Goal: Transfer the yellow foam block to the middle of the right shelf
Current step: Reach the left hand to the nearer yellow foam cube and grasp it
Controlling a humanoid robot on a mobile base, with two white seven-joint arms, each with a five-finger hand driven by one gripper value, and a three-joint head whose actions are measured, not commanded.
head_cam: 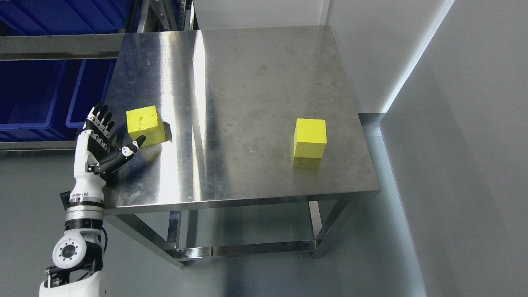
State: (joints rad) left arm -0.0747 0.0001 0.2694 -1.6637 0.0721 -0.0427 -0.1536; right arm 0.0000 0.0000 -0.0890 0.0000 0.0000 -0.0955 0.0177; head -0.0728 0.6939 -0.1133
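Two yellow foam blocks lie on the steel table [247, 82]. One yellow foam block [145, 124], dented on top, sits near the table's left edge. The other yellow foam block [310, 137] stands toward the right front. My left hand [105, 138] hovers at the table's left edge, just left of the dented block. Its fingers [99, 119] are spread upward and its thumb [131, 149] points at the block's lower corner, holding nothing. The right arm does not show.
A metal shelf rack [62, 45] with blue bins [45, 95] stands to the left behind the table. A white wall [453, 123] runs along the right side. Grey floor [33, 206] lies in front.
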